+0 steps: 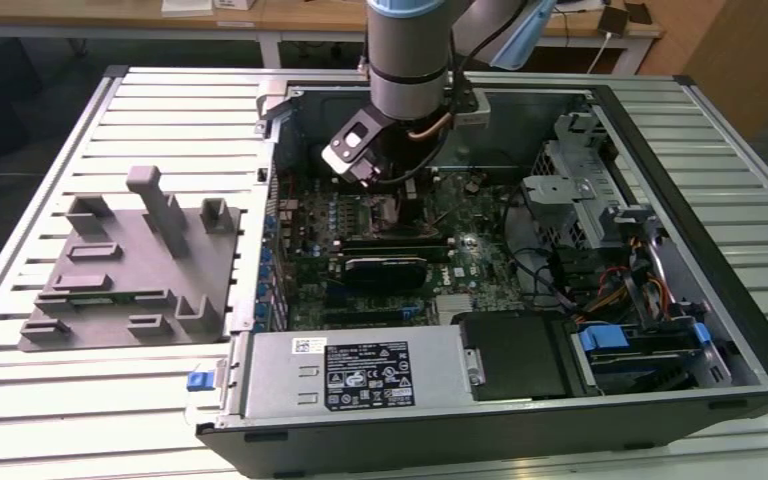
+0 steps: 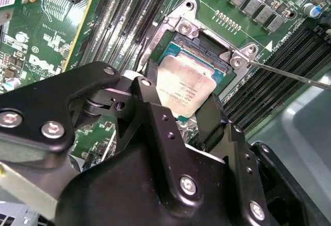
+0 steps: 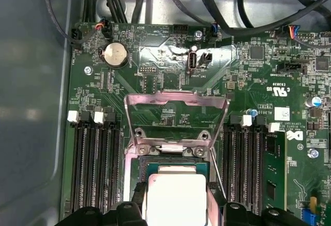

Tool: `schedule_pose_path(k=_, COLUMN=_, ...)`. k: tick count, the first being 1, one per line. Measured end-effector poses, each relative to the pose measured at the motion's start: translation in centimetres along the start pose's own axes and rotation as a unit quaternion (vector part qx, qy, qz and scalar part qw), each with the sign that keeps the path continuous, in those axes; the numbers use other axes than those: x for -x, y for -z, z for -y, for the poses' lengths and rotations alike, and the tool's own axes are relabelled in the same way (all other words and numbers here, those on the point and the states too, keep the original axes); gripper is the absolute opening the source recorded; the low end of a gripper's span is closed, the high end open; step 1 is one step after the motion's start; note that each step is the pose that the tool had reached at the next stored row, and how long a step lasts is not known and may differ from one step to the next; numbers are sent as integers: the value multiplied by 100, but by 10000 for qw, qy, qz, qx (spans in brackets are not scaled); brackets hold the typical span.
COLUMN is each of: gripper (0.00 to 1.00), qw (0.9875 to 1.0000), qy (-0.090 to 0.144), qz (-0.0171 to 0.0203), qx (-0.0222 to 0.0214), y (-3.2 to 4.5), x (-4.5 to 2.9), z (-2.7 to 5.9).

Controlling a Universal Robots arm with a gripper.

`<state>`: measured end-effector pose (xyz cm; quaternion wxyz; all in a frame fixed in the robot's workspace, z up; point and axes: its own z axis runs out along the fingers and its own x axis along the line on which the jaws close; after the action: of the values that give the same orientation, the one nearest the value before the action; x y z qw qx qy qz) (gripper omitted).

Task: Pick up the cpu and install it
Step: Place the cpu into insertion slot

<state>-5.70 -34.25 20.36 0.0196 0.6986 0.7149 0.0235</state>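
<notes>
Ribbed pale metal table [image 1: 37,140] is carrying an open black steel computer case [image 1: 758,330] beside a grey moulded plastic fixture [image 1: 117,270].
Inside the case, the black angular gripper [image 2: 181,94] is clasping the flat square cpu [image 2: 185,84] by two opposite edges, its matt silvery top showing between the fingers [image 2: 158,107]. The chip is sitting directly over the bright steel-framed socket [image 2: 185,27] on the glossy green motherboard [image 3: 258,76], between rows of dark memory slots [image 3: 93,164].
</notes>
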Motion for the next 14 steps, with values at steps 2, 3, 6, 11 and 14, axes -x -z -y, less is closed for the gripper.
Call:
schedule_pose_path(k=2, gripper=54, qw=10000, qy=-40, qz=3, qx=0, y=-8, x=0, z=2)
schedule_pose_path(k=3, gripper=54, qw=10000, qy=-65, qz=4, qx=0, y=-11, x=0, z=3)
schedule_pose_path(k=6, gripper=54, qw=9999, qy=-125, qz=8, qx=0, y=-20, x=0, z=7)
schedule_pose_path(k=11, gripper=54, qw=9999, qy=-133, qz=6, qx=2, y=-26, x=-1, z=7)
schedule_pose_path(k=14, gripper=54, qw=9999, qy=-133, qz=8, qx=1, y=-37, x=0, z=8)
